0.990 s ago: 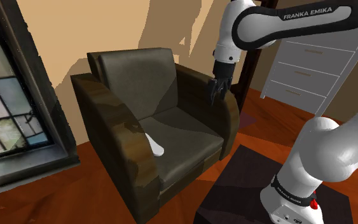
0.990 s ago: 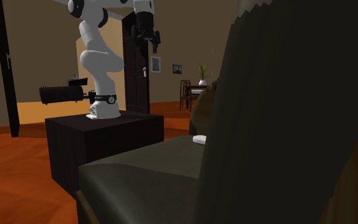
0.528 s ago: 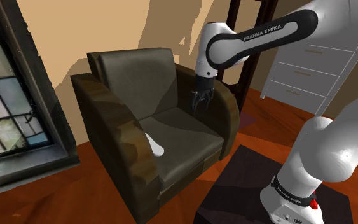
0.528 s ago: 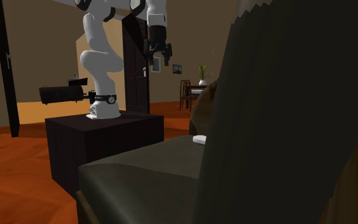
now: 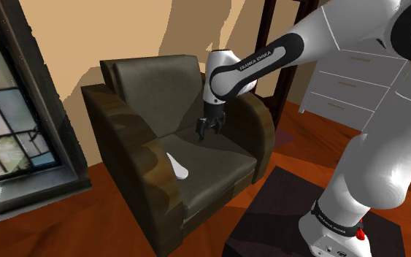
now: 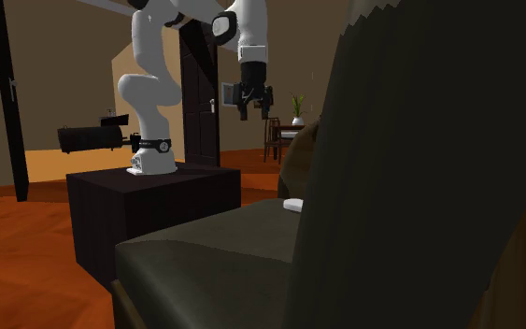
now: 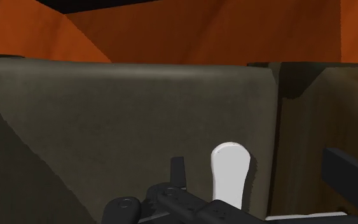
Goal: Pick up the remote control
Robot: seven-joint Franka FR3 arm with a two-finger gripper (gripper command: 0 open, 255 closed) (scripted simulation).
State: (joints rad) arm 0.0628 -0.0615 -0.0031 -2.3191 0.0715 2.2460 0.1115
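Swung down and toward the shoulder view's left since half a second ago, the arm has carried the gripper off the far armrest and over the seat of the dark armchair. The forearm slopes down from the upper right. The wrist is bent so the hand points down at the cushion, and its two black fingers are spread with nothing between them. It hangs above the back part of the seat without touching it. The remote control, drawn plain white, lies on the cushion against the armrest at this view's left, toward the front and apart from the gripper. The arm's upper links are cut off by the top and right edges.

From the second exterior view, low beside the chair, the gripper hangs high with its fingers down and apart, up and to the left of the remote control. The remote is a small pale slab here, one end hidden by the chair's dark bulk. The arm rises from the box stand.

On the wrist view the fingers stand wide apart, one slim and near the middle, the other a dark block toward the edge. The remote control lies between them untouched, rounded end showing and the other end hidden behind the hand.
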